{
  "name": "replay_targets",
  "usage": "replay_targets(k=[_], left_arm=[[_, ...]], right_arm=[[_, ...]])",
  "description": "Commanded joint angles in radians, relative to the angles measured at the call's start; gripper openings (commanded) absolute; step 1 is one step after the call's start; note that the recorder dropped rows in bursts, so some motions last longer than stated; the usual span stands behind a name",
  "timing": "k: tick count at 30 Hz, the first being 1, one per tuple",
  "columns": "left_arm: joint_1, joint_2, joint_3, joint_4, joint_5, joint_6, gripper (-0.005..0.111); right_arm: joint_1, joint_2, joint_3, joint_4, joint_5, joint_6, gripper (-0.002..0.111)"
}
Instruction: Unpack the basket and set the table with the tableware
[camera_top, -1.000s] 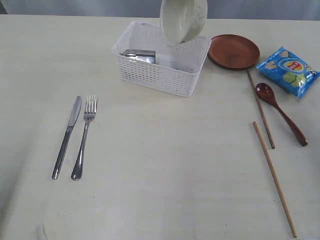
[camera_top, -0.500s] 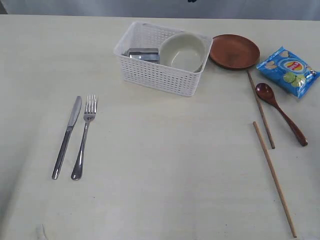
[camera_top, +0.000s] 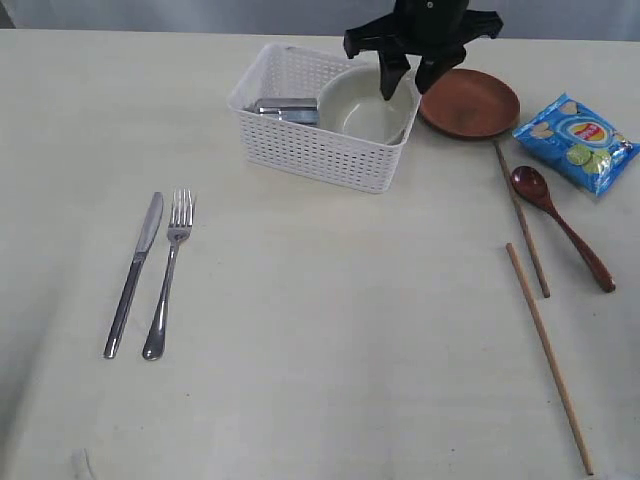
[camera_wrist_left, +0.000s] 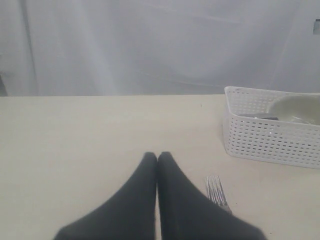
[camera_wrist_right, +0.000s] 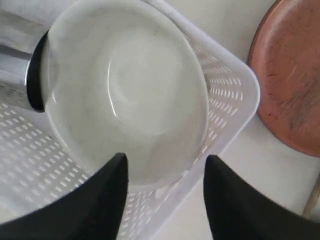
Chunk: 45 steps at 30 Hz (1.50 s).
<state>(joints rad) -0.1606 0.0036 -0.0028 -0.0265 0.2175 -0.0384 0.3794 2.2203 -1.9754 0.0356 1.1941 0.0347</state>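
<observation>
The white basket (camera_top: 320, 155) stands at the back of the table (camera_top: 330, 330). Inside it sit the cream bowl (camera_top: 365, 105) and, lying on its side, the steel cup (camera_top: 283, 108). My right gripper (camera_top: 411, 82) hangs open just over the bowl's far rim. In the right wrist view its fingers (camera_wrist_right: 112, 185) straddle the bowl (camera_wrist_right: 130, 90) rim and the basket (camera_wrist_right: 235, 95) wall, holding nothing. My left gripper (camera_wrist_left: 157, 156) is shut and empty, well above the table, out of the exterior view. Knife (camera_top: 133, 272) and fork (camera_top: 170, 270) lie side by side at the left.
The brown plate (camera_top: 468, 102) sits right of the basket, with the blue chips bag (camera_top: 575, 140) beyond it. The wooden spoon (camera_top: 560, 225) and two separate chopsticks (camera_top: 521, 215) (camera_top: 548, 355) lie along the right side.
A second ago the bowl hung tilted above the basket; it now rests inside. My right gripper has come into the exterior view, open above the bowl.
</observation>
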Motion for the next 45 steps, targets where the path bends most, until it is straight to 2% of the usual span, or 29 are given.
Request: replay_targets(k=[1,20,22,25,26,37,42,45], left_arm=[[-0.001,-0.004,0.003,-0.004,-0.006,0.0,0.0],[-0.001,-0.004,0.003,-0.004,-0.006,0.0,0.0],[-0.001,-0.004,0.003,-0.004,-0.006,0.0,0.0],[-0.001,-0.004,0.003,-0.008,-0.006,0.0,0.0],[-0.001,-0.004,0.003,-0.008,-0.006,0.0,0.0],[-0.001,-0.004,0.003,-0.008,-0.006,0.0,0.0],[-0.001,-0.004,0.003,-0.008,-0.006,0.0,0.0],[-0.001,-0.004,0.003,-0.008,-0.006,0.0,0.0]], right_arm=[[-0.005,0.018,-0.004,-0.016,-0.042,0.007,0.044],[-0.005,0.079,-0.025,-0.036,-0.124,0.005,0.042],[-0.005,0.081,-0.025,-0.036,-0.134,0.005,0.032],[-0.005,0.078,-0.025,-0.044,-0.136,-0.002,0.003],[-0.005,0.073,-0.025,-0.044,-0.136,-0.006,0.0],[-0.005,-0.177,-0.025,-0.089,-0.13,-0.035,0.0],[-0.005,-0.267,-0.025,-0.079,0.011,-0.06,0.0],[-0.005,-0.286,-0.023,-0.004,0.027,-0.115,0.0]])
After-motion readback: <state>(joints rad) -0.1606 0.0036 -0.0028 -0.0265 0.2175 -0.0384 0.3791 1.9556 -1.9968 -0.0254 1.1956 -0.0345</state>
